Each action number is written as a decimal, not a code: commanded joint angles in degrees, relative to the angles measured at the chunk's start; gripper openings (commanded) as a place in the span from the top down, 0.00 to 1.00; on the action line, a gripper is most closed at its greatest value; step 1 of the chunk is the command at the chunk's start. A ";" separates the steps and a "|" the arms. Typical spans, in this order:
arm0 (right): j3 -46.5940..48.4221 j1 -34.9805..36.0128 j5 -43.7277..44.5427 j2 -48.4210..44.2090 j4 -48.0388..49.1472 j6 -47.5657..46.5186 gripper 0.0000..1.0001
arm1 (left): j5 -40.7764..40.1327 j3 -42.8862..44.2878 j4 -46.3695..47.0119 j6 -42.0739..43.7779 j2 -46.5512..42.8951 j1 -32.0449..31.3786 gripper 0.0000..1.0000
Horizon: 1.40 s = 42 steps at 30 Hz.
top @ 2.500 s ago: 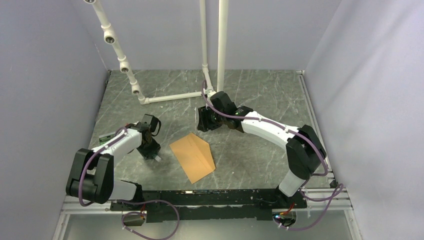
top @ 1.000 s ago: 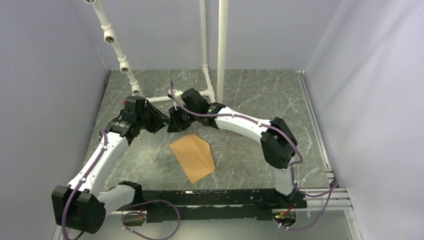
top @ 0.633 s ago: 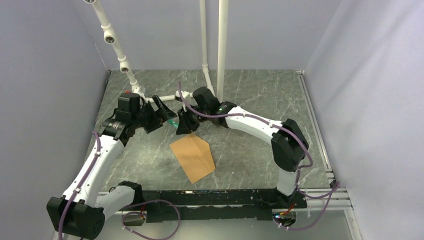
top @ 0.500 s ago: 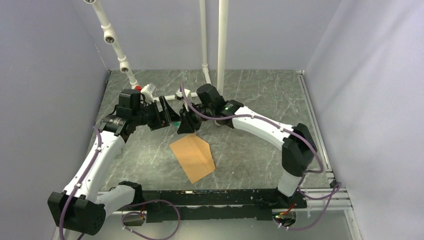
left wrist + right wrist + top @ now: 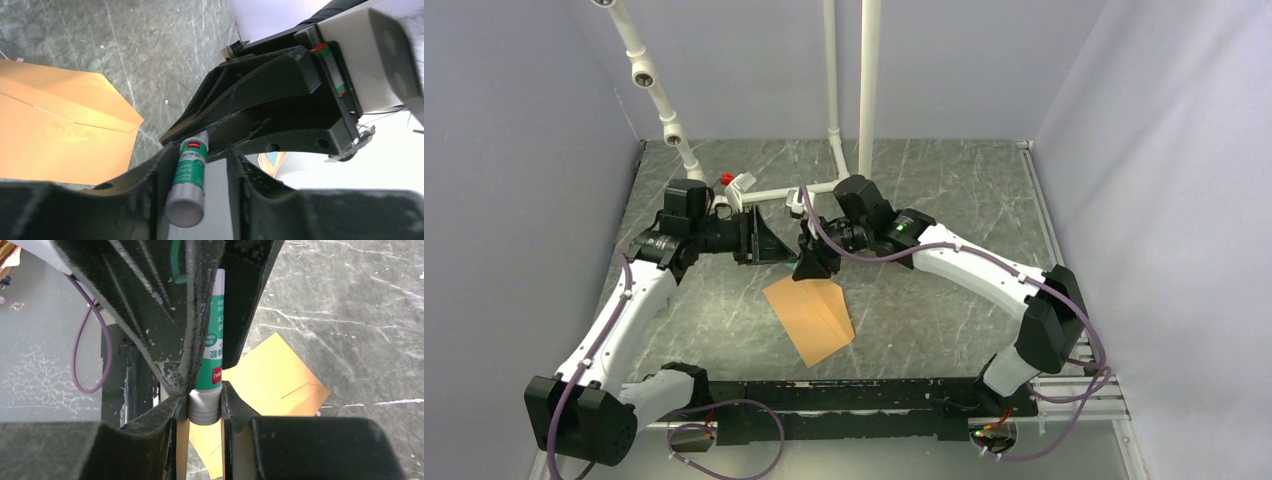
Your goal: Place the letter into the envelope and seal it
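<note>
The envelope [image 5: 809, 322] lies flat on the table [image 5: 944, 190], left of centre and closer to the near edge than to the far one. It is turned aslant, so one corner points at the near edge. A crease runs along it. The flap looks to be lying open on the far side, though no view is sharp enough to be sure.

Just above the envelope's far end, the two grippers meet over a glue stick [image 5: 212, 355]. The stick has a green and white body and a grey cap. The left gripper [image 5: 769, 245] reaches in from the left edge side with its fingers closing around the stick's body. In the left wrist view, the stick's round grey base faces the camera.

The right gripper [image 5: 812, 265] comes in from the right edge side. Its two fingers are pinched tight on the grey cap. Both arms stretch out from their bases at the near edge and bend toward each other.

Behind them, a white pipe frame [image 5: 864, 80] stands at the far edge.
</note>
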 commanded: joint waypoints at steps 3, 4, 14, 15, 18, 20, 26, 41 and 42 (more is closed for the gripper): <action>0.58 -0.23 2.19 -1.00 -0.14 -3.62 1.00 | 11.32 1.91 -3.73 6.06 1.04 -0.14 0.69; 0.70 -0.23 2.16 -1.00 -0.23 -3.75 1.00 | 11.55 2.06 -3.97 6.39 1.23 -0.14 0.75; -1.38 -0.55 4.74 -6.33 2.99 2.79 0.41 | 8.79 1.85 1.69 2.31 -0.32 -0.14 0.98; -1.83 -0.77 4.49 -7.74 4.48 4.48 0.32 | 9.37 1.60 4.35 0.28 -0.67 -0.14 0.97; -2.90 -0.97 4.31 -11.89 9.02 10.40 0.24 | 10.69 1.22 12.29 -6.27 -1.76 -0.14 0.97; -4.58 -1.02 5.58 -15.44 13.67 14.14 0.23 | 11.10 1.23 17.61 -10.40 -2.38 -0.14 0.98; -12.59 -1.19 13.41 -25.53 28.11 26.59 0.24 | 10.95 2.87 29.62 -21.27 -3.61 -0.14 0.98; -15.25 -1.02 6.52 -24.94 43.27 22.03 0.50 | 15.49 6.26 44.93 -32.46 -2.76 -0.14 0.98; -14.65 -1.02 6.02 -24.61 43.22 21.12 0.49 | 15.53 6.37 44.72 -32.35 -2.89 -0.14 0.98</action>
